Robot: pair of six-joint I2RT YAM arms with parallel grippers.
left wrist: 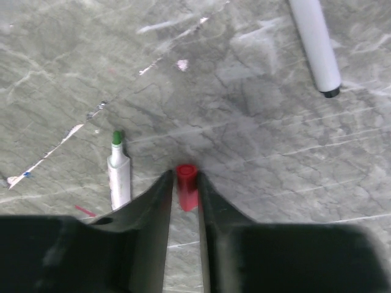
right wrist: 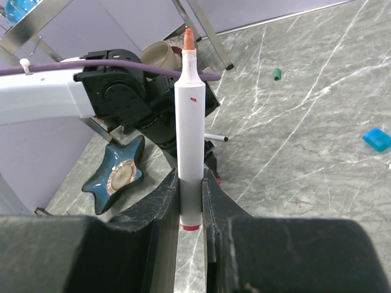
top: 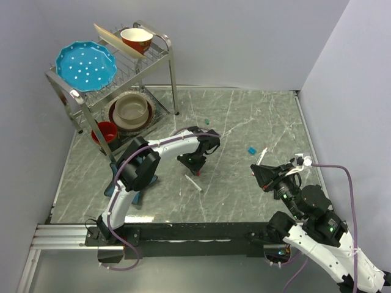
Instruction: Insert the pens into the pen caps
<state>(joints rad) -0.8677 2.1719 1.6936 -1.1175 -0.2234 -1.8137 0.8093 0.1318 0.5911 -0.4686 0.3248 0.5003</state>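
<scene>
Pens: none capped yet. Right gripper (right wrist: pixel 190 183) is clamped on the red pen (right wrist: pixel 190 110), upright toward the near right corner; left gripper (left wrist: pixel 183 177) pinches the red cap (left wrist: pixel 186 183) mid-table. Green pen (left wrist: pixel 118 174) and black pen (left wrist: pixel 316 43) lie loose beside it, so basically everything's left

Top edge cuts black-tipped pen (left wrist: pixel 316 46); left pincer (left wrist: pixel 183 178) hides base of green-tipped pen (left wrist: pixel 118 177)

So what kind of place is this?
Probably a lab test cell mocked up as a kitchen: plain walls box in a marble-look table, with a dish rack holding a bowl at back left.
</scene>
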